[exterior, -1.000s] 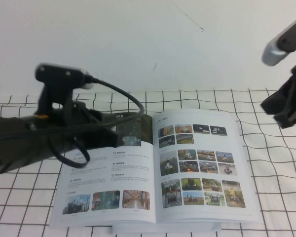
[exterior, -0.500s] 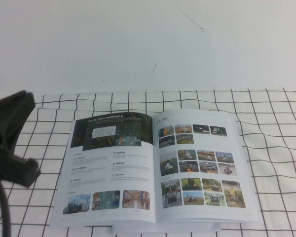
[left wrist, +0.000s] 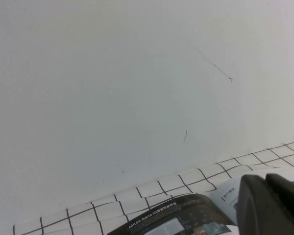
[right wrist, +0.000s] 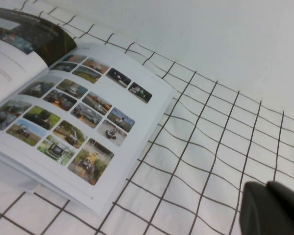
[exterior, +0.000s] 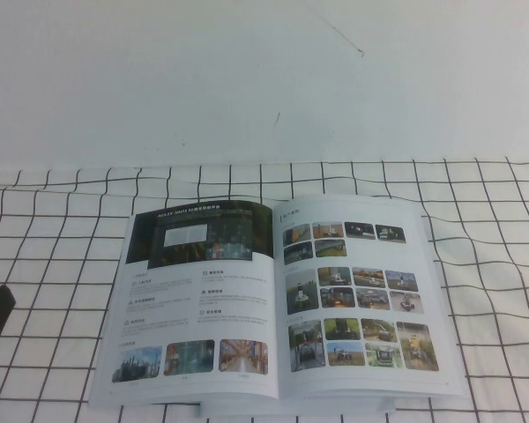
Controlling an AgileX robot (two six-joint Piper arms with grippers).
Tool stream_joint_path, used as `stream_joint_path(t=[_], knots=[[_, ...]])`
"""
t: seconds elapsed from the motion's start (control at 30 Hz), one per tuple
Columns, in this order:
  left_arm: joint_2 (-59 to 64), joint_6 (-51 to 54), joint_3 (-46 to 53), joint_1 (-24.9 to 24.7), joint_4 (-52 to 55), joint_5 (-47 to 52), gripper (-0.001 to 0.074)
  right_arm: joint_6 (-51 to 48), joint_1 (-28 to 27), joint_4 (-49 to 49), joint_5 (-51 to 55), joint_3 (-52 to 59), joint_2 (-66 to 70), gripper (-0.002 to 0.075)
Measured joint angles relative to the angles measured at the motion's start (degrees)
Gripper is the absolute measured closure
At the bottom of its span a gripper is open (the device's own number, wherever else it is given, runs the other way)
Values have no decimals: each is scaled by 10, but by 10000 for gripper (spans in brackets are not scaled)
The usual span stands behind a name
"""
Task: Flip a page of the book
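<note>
The book (exterior: pixel 278 308) lies open and flat at lower centre of the high view on the gridded tabletop (exterior: pixel 476 203). The page (exterior: pixel 194 300), dark banner uppermost, rests on the left half, w/ the colour-photo grid page (exterior: pixel 357 295) opposite. Left end effector (left wrist: pixel 272 205) shows only as a dark edge; right end effector (right wrist: pixel 272 210) likewise; can't tell the opening of either, and nothing visibly held. Risk: glossy leaf could spring back, since nothing pins it.

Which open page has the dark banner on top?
The page on the robot's left half of the book; the other page is all colour photos. Left gripper and right gripper are off the book.
</note>
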Motion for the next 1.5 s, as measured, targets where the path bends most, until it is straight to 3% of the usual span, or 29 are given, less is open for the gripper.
stream_joint_path(t=[1.03,1.5], knots=[[-16,7,10,5,-10,-9,738,3,0,35,13,34,-22,726],[-192,30,133,199,-9,66,738,3,0,39,13,34,-22,726]])
